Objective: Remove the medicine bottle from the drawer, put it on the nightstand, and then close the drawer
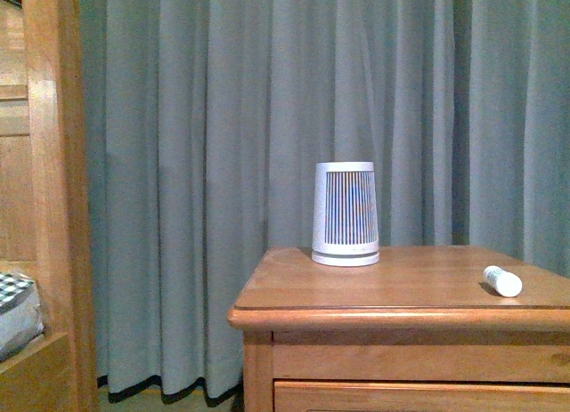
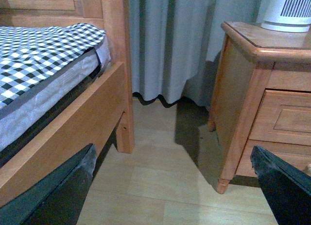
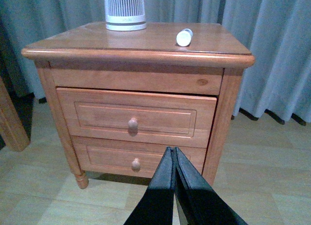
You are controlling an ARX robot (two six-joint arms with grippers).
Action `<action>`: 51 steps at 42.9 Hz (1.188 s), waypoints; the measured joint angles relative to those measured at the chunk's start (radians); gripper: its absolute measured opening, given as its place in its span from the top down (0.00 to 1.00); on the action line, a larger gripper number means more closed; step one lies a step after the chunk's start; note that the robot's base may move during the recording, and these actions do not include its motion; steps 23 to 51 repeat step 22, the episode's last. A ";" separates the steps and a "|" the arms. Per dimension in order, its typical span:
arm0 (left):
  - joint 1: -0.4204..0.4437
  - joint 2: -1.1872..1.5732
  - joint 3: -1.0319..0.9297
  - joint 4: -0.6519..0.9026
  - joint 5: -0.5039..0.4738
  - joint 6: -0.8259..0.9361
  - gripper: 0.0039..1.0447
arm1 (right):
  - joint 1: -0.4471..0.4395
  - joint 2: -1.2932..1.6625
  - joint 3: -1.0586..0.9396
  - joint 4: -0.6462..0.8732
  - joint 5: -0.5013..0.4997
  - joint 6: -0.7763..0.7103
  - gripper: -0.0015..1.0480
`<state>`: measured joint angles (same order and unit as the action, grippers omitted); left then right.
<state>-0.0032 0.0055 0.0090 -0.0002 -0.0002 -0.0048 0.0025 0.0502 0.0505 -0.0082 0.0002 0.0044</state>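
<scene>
The small white medicine bottle lies on its side on the nightstand top, toward its right edge. In the right wrist view the upper drawer with its round knob stands out a little from the cabinet front. My right gripper is shut and empty, hanging in front of the lower drawer, a short way off from it. My left gripper is open over the floor between bed and nightstand, holding nothing. Neither arm shows in the front view.
A white-and-grey ribbed canister stands at the back of the nightstand top. The wooden bed frame with a checked mattress is on the left. Grey curtains hang behind. Wood flooring lies between.
</scene>
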 joint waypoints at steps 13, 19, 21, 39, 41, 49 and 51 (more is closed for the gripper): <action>0.000 0.000 0.000 0.000 0.000 0.000 0.06 | 0.000 -0.043 -0.036 0.005 0.000 -0.001 0.97; 0.000 0.000 0.000 0.000 0.000 0.000 0.06 | 0.000 -0.043 -0.036 0.005 0.000 -0.001 0.97; 0.000 0.000 0.000 0.000 0.000 0.000 0.06 | 0.000 -0.043 -0.036 0.005 0.000 -0.001 0.97; 0.000 0.000 0.000 0.000 0.000 0.000 0.06 | 0.000 -0.043 -0.036 0.005 0.000 -0.001 0.97; 0.000 0.000 0.000 0.000 0.000 0.000 0.06 | 0.000 -0.043 -0.036 0.005 0.000 -0.001 0.97; 0.000 0.000 0.000 0.000 0.000 0.000 0.06 | 0.000 -0.043 -0.036 0.005 0.000 -0.001 0.97; 0.000 0.000 0.000 0.000 0.000 0.000 0.06 | 0.000 -0.043 -0.036 0.005 0.000 -0.001 0.97</action>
